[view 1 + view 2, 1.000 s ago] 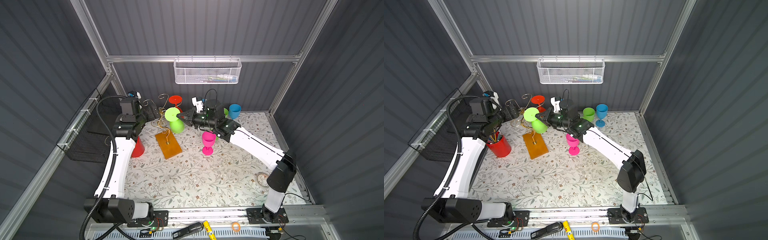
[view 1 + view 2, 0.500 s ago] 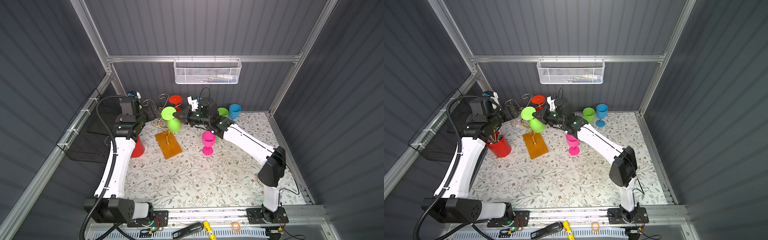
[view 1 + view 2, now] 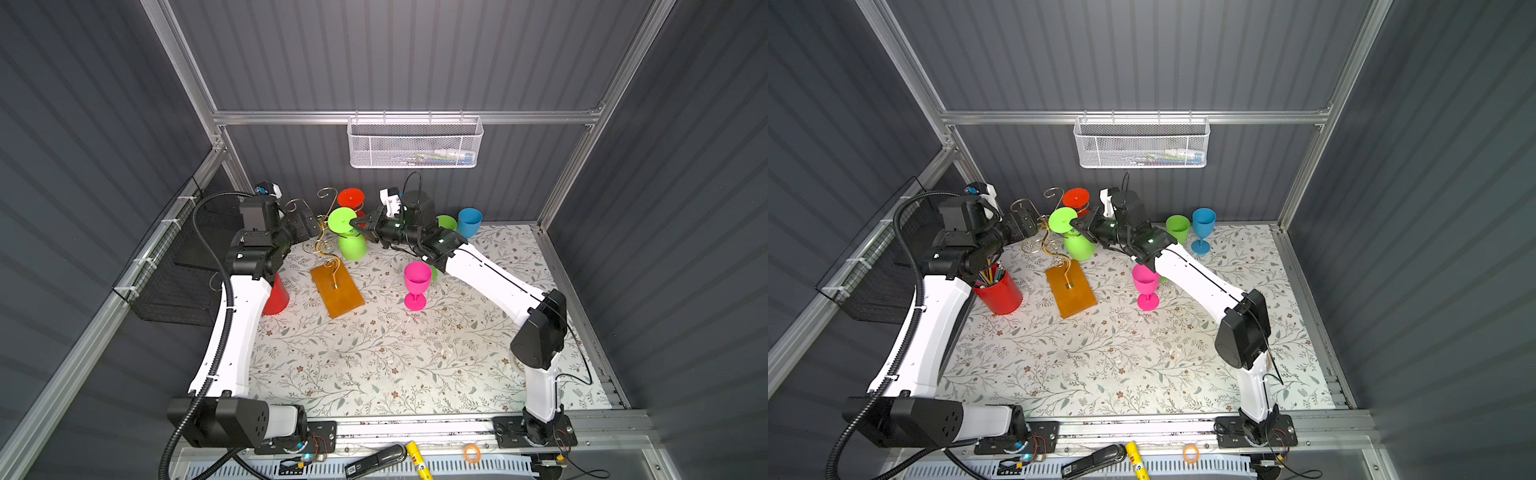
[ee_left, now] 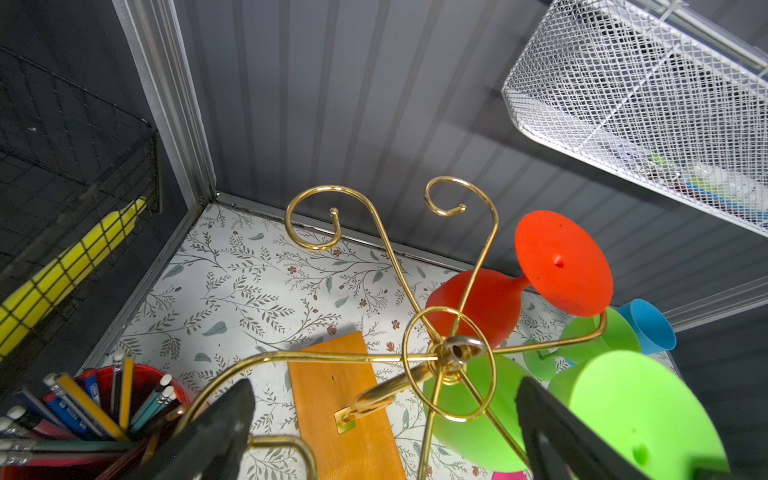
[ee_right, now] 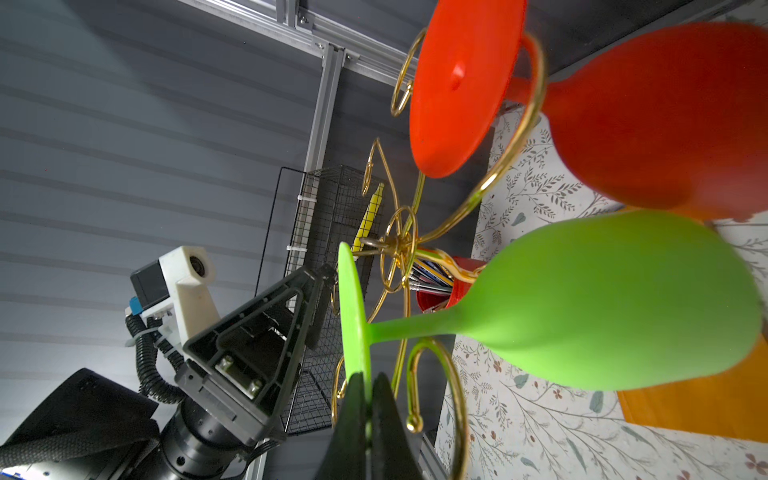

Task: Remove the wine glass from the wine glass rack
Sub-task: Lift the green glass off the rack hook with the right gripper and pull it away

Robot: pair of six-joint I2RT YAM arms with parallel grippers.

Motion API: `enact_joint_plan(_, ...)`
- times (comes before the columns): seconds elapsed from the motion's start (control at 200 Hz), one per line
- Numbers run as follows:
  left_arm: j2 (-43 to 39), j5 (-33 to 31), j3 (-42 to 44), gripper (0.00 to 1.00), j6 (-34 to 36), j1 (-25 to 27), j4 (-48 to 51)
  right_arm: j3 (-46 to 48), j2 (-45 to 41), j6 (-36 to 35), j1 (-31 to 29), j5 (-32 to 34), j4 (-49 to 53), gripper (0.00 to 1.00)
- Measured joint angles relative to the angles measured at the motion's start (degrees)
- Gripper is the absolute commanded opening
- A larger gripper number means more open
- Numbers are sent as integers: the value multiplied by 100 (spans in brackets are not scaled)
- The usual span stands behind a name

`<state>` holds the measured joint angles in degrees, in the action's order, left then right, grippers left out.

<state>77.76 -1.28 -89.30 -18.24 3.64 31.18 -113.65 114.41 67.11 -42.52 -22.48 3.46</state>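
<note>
Green wine glass [image 3: 352,248] is held upside down at the gold wire rack [image 3: 337,291], its foot rim pinched between the right fingers [image 5: 347,415]; left fingers [image 4: 216,428] are spread wide beside the rack.

Left claw [image 4: 384,386] spread wide, right claw [image 5: 368,386] pinched closed, both facing each other.
</note>
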Motion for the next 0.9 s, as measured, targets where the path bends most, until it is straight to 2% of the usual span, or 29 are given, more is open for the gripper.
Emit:
enact_joint_plan(0.215, -2, 0, 0, 98, 0, 0, 0, 549, -356, 20, 140, 85, -199, 0)
enact_joint_plan(0.655, -2, 9, -28, 99, 2, 0, 26, 1908, -1727, -9, 492, 157, -671, 0)
enact_joint_plan(0.9, -7, 57, -39, 99, 0, 0, 52, 2673, -2352, -356, 546, 396, -651, 0)
